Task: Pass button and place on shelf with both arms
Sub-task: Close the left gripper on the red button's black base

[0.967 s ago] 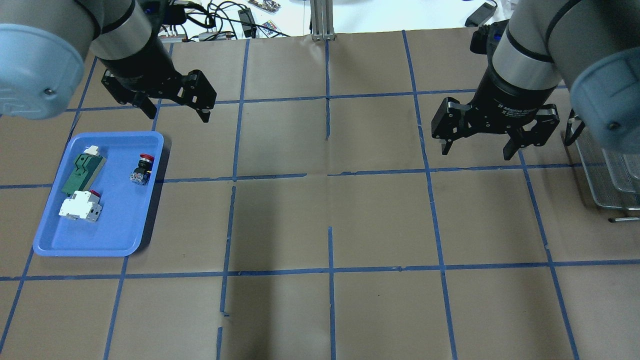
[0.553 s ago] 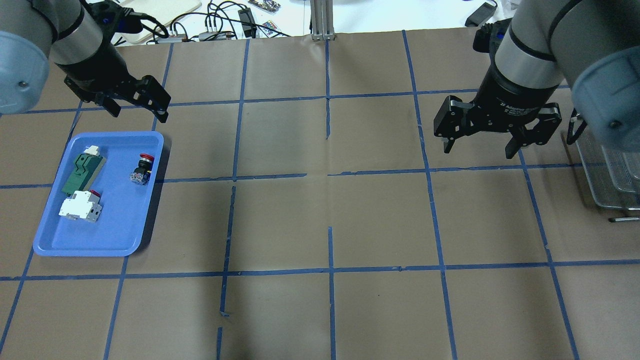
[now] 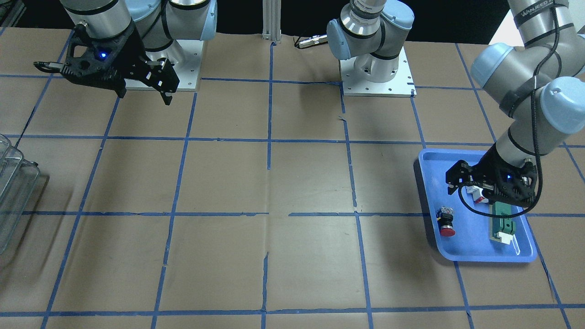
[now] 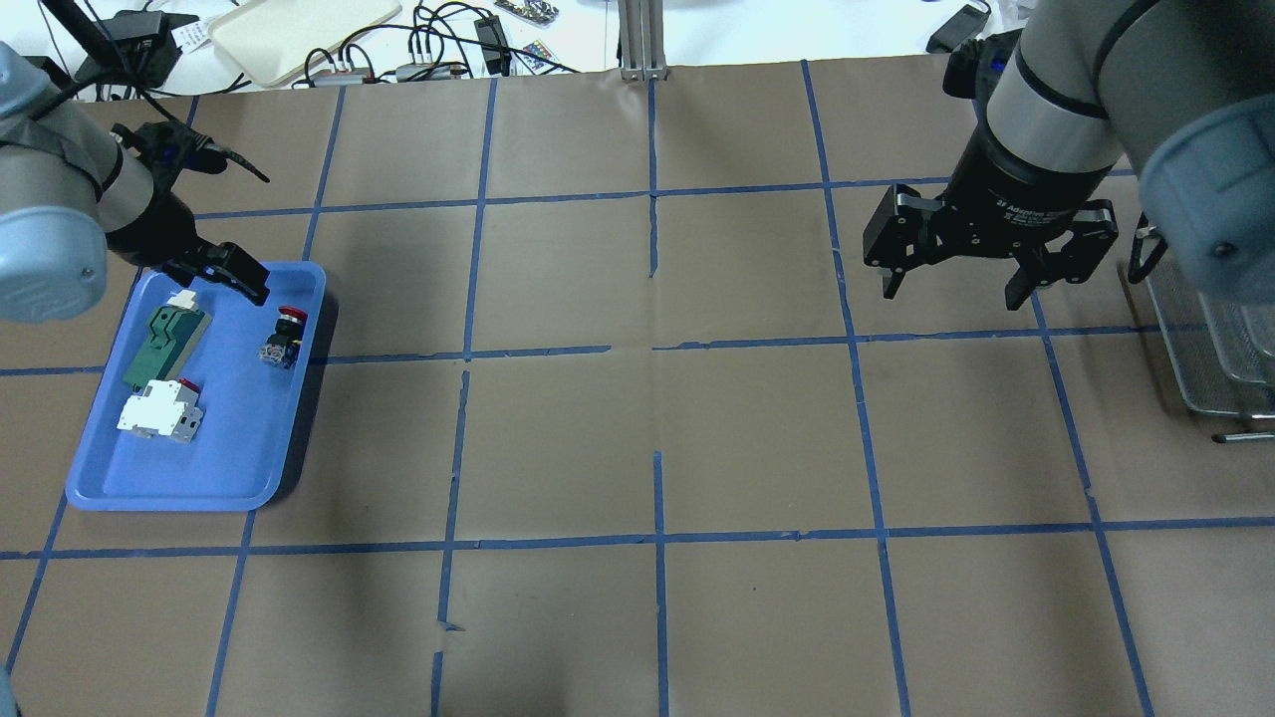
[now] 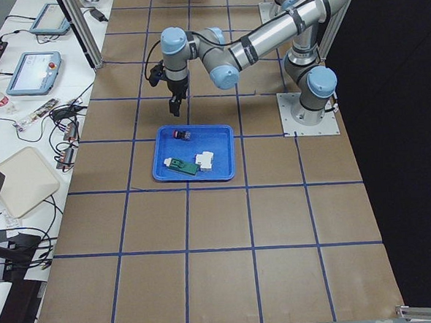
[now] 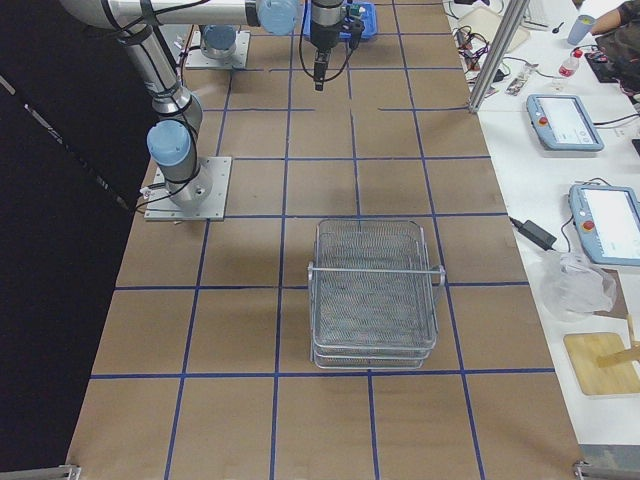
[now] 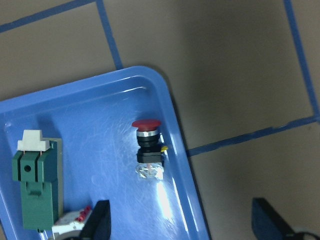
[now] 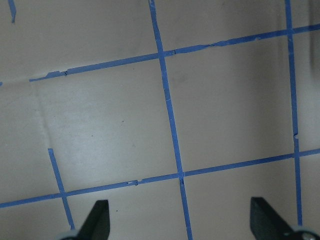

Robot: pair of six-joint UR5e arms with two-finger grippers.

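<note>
The button [image 4: 282, 337], red cap and black body, lies on its side near the right rim of the blue tray [image 4: 169, 498]. It also shows in the front view [image 3: 446, 223] and the left wrist view [image 7: 148, 147]. My left gripper [image 4: 214, 279] is open and empty, hovering over the tray's far end, apart from the button; the left wrist view [image 7: 182, 225] shows its jaws spread wide. My right gripper [image 4: 951, 294] is open and empty above bare table, left of the wire-mesh shelf [image 4: 1210, 358]. The shelf also shows in the right side view [image 6: 375, 295].
A green flat part [image 4: 164, 344] and a white block with red marks [image 4: 157, 413] lie in the tray left of the button. Cables and devices sit beyond the table's far edge. Blue tape lines grid the brown table.
My left gripper has moved left and down, from above the table beyond the tray to over the tray's far end. My right gripper has barely shifted.
</note>
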